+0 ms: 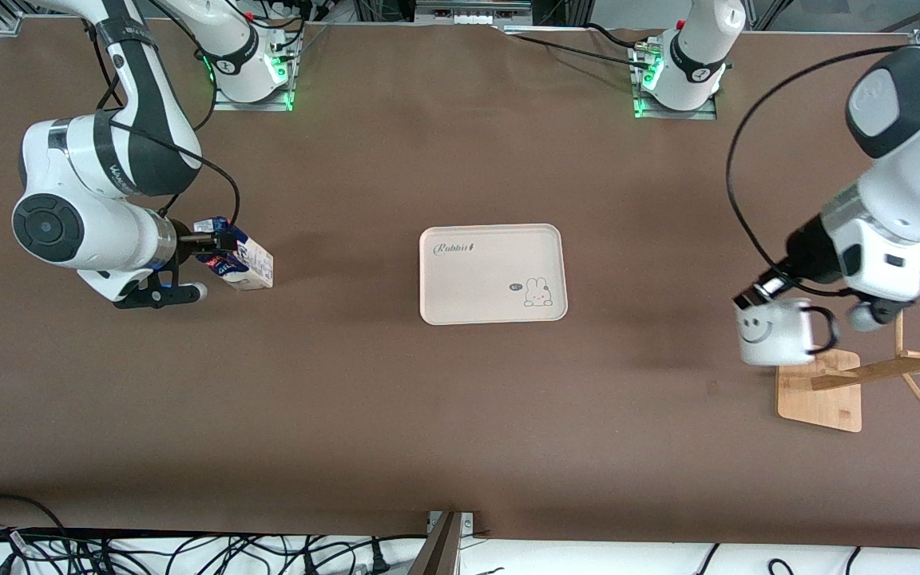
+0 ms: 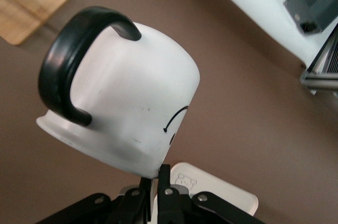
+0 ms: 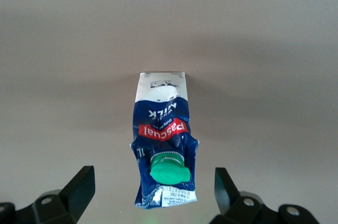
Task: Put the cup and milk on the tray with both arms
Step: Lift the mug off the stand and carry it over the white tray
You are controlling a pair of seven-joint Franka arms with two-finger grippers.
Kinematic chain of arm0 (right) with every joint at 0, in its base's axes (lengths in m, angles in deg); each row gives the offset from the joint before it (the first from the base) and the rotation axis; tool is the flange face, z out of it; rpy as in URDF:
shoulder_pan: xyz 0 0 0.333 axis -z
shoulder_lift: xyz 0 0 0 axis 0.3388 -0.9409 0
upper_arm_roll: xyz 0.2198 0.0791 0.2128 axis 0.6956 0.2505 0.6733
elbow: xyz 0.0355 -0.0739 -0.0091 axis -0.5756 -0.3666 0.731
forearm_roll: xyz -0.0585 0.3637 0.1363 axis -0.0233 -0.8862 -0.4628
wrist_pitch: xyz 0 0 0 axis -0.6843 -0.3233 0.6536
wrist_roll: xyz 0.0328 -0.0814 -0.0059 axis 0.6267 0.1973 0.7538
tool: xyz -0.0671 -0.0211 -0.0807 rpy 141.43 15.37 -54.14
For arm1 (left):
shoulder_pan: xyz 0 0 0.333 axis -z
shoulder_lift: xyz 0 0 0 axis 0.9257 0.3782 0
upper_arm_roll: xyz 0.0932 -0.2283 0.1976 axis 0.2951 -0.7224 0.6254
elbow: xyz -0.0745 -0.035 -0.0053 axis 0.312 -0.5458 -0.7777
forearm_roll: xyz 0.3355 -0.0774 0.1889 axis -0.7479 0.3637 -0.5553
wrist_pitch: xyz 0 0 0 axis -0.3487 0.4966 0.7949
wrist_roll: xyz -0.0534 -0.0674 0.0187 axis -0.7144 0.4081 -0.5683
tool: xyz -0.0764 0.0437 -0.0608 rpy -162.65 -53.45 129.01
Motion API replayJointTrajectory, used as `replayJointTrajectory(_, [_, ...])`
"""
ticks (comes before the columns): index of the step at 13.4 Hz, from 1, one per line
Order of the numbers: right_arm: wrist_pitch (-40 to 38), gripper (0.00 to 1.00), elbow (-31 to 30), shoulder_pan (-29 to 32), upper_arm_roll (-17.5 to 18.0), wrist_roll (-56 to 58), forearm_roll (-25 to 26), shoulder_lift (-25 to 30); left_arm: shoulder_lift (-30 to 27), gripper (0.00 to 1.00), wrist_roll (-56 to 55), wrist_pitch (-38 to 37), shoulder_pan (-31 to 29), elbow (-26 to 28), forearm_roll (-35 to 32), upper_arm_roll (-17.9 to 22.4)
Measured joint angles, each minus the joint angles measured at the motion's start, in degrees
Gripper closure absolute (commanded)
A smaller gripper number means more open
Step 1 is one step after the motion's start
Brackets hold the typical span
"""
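Note:
The milk carton (image 1: 246,263), blue and white with a green cap (image 3: 168,171), stands on the table toward the right arm's end. My right gripper (image 1: 203,267) is open at its top, with one finger on each side and not touching it (image 3: 153,189). My left gripper (image 1: 751,299) is shut on the rim of the white smiley cup (image 1: 771,331) and holds it in the air over the wooden stand base. In the left wrist view the cup (image 2: 132,108) is tilted, with its black handle (image 2: 63,71) showing, and the fingers pinch its rim (image 2: 157,176). The cream tray (image 1: 468,279) lies empty at the table's middle.
A wooden mug stand with a flat base (image 1: 823,395) and slanted pegs (image 1: 907,366) stands toward the left arm's end, under the held cup. It also shows in the left wrist view (image 2: 26,2), as does a corner of the tray (image 2: 227,192). Cables lie along the table's front edge.

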Motion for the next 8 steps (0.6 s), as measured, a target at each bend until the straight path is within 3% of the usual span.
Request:
replayJointTrajectory(4, [0.0, 0.00, -1.6, 0.1, -0.1, 2.5, 0.0, 0.3, 0.1, 1.00, -2.8, -9.8, 1.9, -0.2, -0.1, -7.7])
replayJointTrajectory(8, [0.2, 0.00, -2.9, 0.7, -0.5, 5.3, 0.0, 0.3, 3.6, 1.00, -3.2, -11.5, 5.0, 0.0, -0.1, -12.9])
